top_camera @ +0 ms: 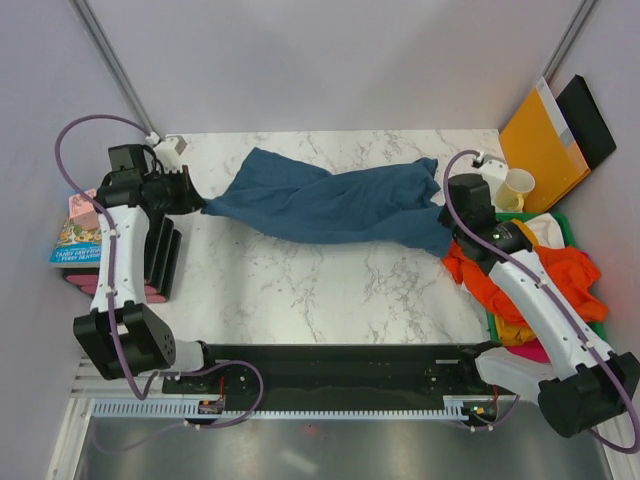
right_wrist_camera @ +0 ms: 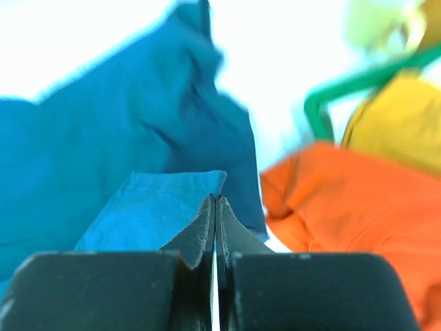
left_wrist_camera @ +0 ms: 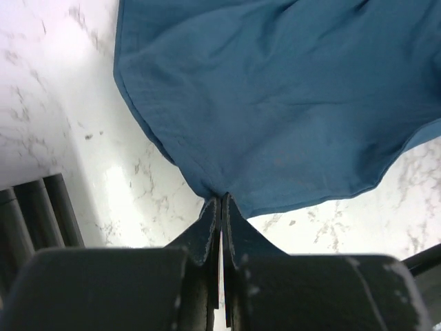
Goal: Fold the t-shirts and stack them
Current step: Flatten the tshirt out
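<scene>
Clamped L gripper (left_wrist_camera: 220, 201) on teal t-shirt (top_camera: 330, 205) edge, table (top_camera: 300, 290) far-left; clamped R gripper (right_wrist_camera: 215, 200) on opposite end, table far-right, just beside orange t-shirts (top_camera: 575, 270). Stretched cloth across table's far half btwn both, likely to spread flat before 1st fold.

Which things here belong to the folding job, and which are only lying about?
Job: blue t-shirt, gripped at both ends by the left tool and right tool; orange t-shirt; yellow t-shirt.
Lying about: orange envelope; mug; book.
</scene>
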Controlling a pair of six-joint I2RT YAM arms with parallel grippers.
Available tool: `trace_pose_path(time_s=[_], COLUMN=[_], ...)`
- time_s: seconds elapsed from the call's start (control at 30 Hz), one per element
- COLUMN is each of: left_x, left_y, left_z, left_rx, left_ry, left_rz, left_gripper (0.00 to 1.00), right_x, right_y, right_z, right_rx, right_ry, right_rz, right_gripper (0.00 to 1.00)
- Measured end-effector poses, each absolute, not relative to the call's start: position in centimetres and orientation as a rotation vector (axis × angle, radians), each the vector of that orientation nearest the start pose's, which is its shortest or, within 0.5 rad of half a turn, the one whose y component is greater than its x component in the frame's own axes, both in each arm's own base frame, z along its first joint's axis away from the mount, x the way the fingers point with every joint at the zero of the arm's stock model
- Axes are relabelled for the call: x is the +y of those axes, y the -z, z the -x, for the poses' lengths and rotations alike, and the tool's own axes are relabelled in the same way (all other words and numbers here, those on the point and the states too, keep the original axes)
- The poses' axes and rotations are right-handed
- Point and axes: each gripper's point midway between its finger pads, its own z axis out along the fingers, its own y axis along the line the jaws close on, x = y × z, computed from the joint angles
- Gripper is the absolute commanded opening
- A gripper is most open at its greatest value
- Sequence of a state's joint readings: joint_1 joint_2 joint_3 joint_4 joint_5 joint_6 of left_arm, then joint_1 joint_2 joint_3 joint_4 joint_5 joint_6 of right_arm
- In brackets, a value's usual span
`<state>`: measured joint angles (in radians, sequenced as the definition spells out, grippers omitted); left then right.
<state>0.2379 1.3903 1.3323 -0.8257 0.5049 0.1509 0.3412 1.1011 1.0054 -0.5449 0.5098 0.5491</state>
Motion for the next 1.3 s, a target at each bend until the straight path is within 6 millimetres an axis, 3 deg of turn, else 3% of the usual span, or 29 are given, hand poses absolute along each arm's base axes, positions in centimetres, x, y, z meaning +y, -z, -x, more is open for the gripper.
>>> trace_pose_path(time_s=[0.23, 0.53, 0.77, 0.97, 1.07, 1.13, 1.2, 1.3], left_x=[-1.3, -2.9, -4.4, -5.4, -5.3, -4.6, -3.5, -1.5], left_y=[-31.4, -43.0, -50.5, -56.6, -56.5, -54.7, -51.3, -43.9], left_z=[-33.7, -27.9, -21.6, -17.4, -18.3, -21.0, -25.3, -32.4], left_rx=[2.114, 1.819, 1.594, 1.423, 1.434, 1.497, 1.600, 1.805], left_ry=[0.431, 0.334, 0.246, 0.205, 0.220, 0.243, 0.275, 0.329], left_rz=[-0.168, -0.237, -0.280, -0.293, -0.283, -0.266, -0.231, -0.156], left_gripper=[0.02, 0.02, 0.02, 0.02, 0.02, 0.02, 0.02, 0.02], right_x=[3.8, 1.9, 1.2, 1.3, 1.8, 2.5, 3.4, 4.0], right_y=[-33.4, -46.7, -52.1, -56.3, -56.0, -54.2, -50.7, -43.8], right_z=[-32.6, -28.6, -25.9, -25.3, -26.6, -28.7, -32.3, -38.9], right_rx=[1.859, 1.616, 1.502, 1.418, 1.422, 1.465, 1.544, 1.698], right_ry=[-0.010, -0.070, -0.132, -0.189, -0.191, -0.170, -0.134, -0.060], right_rz=[-0.451, -0.428, -0.430, -0.428, -0.430, -0.428, -0.433, -0.453], right_gripper=[0.00, 0.00, 0.00, 0.00, 0.00, 0.00, 0.00, 0.00])
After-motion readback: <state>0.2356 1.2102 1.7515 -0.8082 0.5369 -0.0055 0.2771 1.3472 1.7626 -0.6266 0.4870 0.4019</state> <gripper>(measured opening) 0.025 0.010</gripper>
